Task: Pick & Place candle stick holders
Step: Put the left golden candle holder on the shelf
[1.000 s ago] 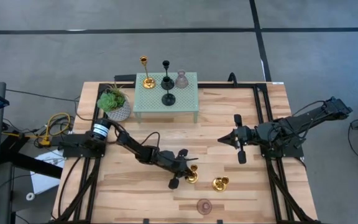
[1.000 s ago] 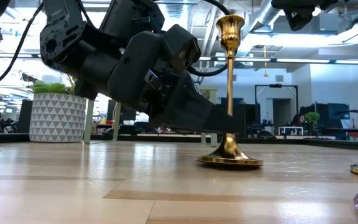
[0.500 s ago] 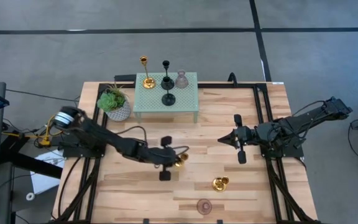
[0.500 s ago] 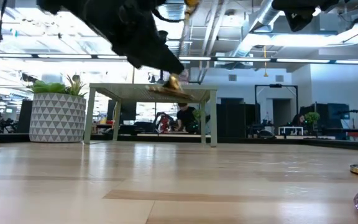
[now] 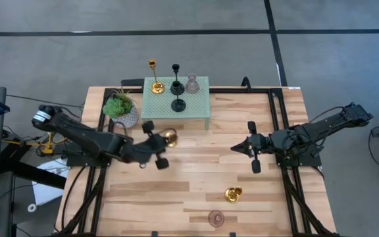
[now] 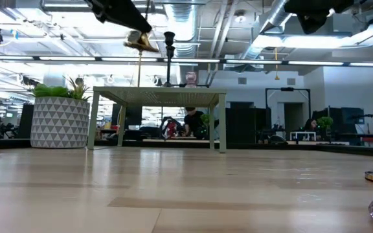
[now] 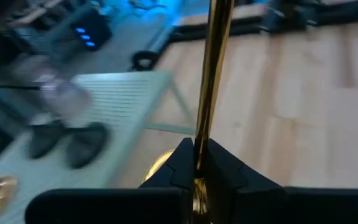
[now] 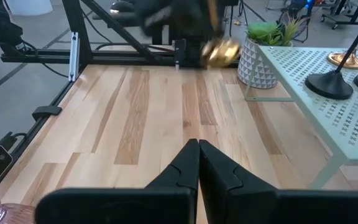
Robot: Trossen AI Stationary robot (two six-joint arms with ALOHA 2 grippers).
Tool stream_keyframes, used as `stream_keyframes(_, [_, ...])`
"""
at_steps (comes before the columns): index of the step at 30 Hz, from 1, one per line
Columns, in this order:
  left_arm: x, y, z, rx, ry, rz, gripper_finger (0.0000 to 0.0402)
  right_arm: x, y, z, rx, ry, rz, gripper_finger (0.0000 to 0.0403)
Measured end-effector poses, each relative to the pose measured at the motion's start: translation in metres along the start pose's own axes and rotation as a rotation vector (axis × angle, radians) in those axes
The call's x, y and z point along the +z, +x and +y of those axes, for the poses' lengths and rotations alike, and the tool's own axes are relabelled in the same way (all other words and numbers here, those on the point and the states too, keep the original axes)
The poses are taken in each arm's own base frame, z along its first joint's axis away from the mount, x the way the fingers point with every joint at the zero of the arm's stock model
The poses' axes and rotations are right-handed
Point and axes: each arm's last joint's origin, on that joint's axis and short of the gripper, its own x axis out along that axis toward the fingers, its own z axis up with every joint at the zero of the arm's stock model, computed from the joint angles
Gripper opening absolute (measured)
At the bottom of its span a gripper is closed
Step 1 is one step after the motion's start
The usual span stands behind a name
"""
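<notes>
A gold candle stick holder (image 5: pixel 169 137) is clamped by its stem in the left gripper (image 5: pixel 155 143), above the wood; the green shelf (image 5: pixel 201 105) lies just beyond; the right gripper (image 5: pixel 254 153), closed, is farther

open-plan lab/office: exposed ceiling ducts (image 6: pixel 271 19), strip lights, concrete floor (image 5: pixel 176 26).

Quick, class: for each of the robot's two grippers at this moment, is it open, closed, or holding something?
Left gripper: shut on the stem of a gold candle stick holder, carried near the small green table.
Right gripper: shut, holding nothing.
</notes>
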Motion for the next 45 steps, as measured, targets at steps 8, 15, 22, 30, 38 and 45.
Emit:
stream_keyframes(8, [-0.016, -0.018, 0.058, 0.167, -0.102, -0.03, 0.0016, 0.0, 0.0, 0.0, 0.0, 0.005, 0.001, 0.0])
stream_keyframes(15, [-0.048, -0.017, 0.094, 0.301, -0.233, -0.095, 0.0017, 0.0, 0.0, 0.0, 0.0, 0.005, 0.001, 0.0])
stream_keyframes(22, [-0.064, -0.003, 0.119, 0.296, -0.281, -0.133, 0.0016, 0.0, 0.0, 0.0, 0.0, 0.005, 0.001, 0.0])
stream_keyframes(30, [-0.079, 0.025, 0.14, 0.321, -0.336, -0.029, 0.0016, 0.0, 0.0, 0.0, 0.0, 0.005, 0.001, 0.0])
stream_keyframes(38, [-0.083, 0.043, 0.148, 0.342, -0.351, -0.015, 0.0017, 0.0, 0.0, 0.0, 0.0, 0.005, 0.001, 0.0])
stream_keyframes(45, [-0.085, 0.048, 0.153, 0.365, -0.355, -0.007, 0.0017, -0.001, 0.0, 0.0, -0.001, 0.001, 0.009, 0.0])
